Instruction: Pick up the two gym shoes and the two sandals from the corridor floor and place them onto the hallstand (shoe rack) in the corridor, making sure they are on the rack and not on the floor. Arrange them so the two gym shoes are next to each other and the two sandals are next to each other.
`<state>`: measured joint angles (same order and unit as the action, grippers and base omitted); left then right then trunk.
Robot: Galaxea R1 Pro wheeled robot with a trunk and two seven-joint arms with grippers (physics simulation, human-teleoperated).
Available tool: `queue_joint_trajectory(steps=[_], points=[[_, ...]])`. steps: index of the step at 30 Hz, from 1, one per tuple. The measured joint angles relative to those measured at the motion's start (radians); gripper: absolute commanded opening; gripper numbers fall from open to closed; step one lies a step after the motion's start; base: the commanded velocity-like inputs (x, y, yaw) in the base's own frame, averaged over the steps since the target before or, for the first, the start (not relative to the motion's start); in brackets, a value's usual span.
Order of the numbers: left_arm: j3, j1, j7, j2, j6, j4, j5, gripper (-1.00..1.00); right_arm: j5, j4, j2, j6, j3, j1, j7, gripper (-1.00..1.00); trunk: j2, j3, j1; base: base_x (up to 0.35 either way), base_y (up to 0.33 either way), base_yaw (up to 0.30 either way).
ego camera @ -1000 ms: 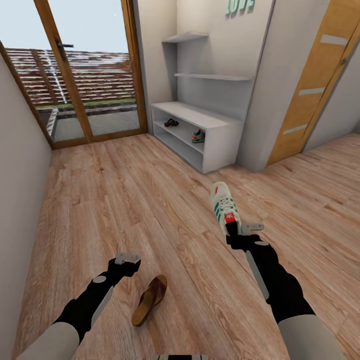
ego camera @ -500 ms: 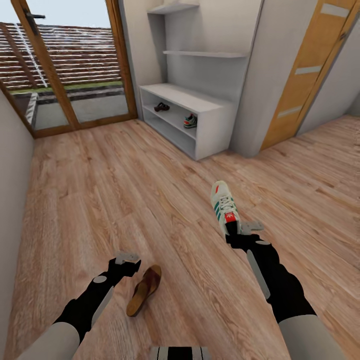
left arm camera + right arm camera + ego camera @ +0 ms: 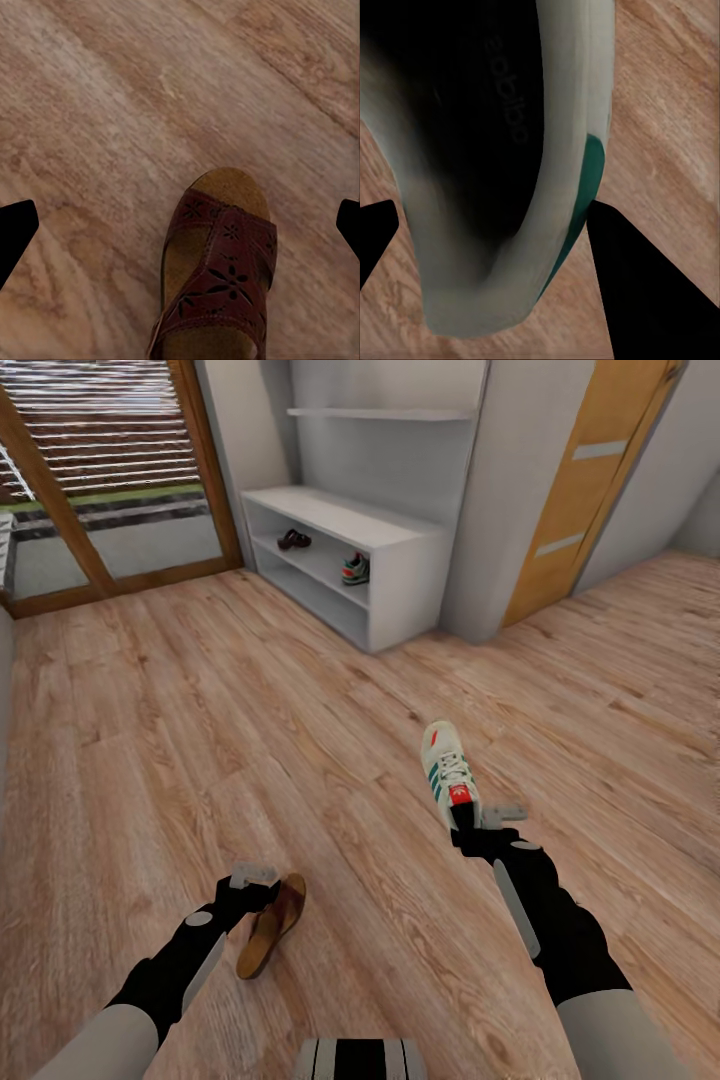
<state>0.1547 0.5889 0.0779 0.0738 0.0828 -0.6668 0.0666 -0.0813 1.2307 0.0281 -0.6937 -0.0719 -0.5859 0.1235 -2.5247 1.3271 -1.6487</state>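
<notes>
head view, right arm: the right gripper (image 3: 472, 822) is clamped on the heel end of a white lace-up gym shoe with green side stripes and a red-orange tongue patch (image 3: 447, 772); the toe points away from the robot, over the wood plank floor (image 3: 200, 740).
head view, left arm: the left gripper (image 3: 254, 881) is beside the toe end of a dark brown leather sandal with a tan insole (image 3: 270, 930) that lies flat on the floor, just to the gripper's right; no contact shows, and its spread cannot be judged here.
head view, far side: a long low white hallstand with two open shelves (image 3: 400, 575) stands against the wall; on its upper open shelf sit a second dark sandal (image 3: 293, 539) and a second striped gym shoe (image 3: 355, 568), apart from each other.
left wrist view: the fingertips (image 3: 15, 232) are set wide apart; the sandal (image 3: 217, 277) lies between them on the planks, untouched.
right wrist view: the shoe's dark opening and pale collar (image 3: 510, 150) sit between the fingers (image 3: 645, 292), one finger against its green-striped side.
</notes>
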Motion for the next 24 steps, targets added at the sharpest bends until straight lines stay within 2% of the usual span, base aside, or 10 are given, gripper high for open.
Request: queue_joint_trajectory(steps=[3, 7, 15, 24], points=[[0.0, 0.0, 0.0, 0.001, 0.0, 0.0, 0.0, 1.0, 0.0, 0.0, 0.0, 0.0, 0.0, 0.0, 0.0, -1.0, -0.001, 0.016, -0.001, 0.0, 0.0, -0.019], [-0.001, 0.0, 0.0, 0.004, -0.004, 0.058, -0.001, 1.0, 0.0, 0.0, 0.0, 0.0, 0.0, 0.0, 0.0, -1.0, -0.002, 0.038, -0.003, 0.0, 0.0, -0.002], [-0.002, 0.0, 0.0, 0.044, -0.062, 0.111, 0.0, 1.0, 0.0, 0.0, 0.0, 0.001, 0.0, 0.0, 0.0, -1.0, -0.002, 0.041, -0.003, 0.0, 0.0, 0.0], [0.007, 0.0, 0.002, 0.048, -0.069, 0.138, -0.008, 1.0, 0.0, 0.0, 0.0, 0.001, 0.0, 0.0, 0.0, -1.0, -0.002, 0.043, -0.003, 0.0, 0.0, 0.0]])
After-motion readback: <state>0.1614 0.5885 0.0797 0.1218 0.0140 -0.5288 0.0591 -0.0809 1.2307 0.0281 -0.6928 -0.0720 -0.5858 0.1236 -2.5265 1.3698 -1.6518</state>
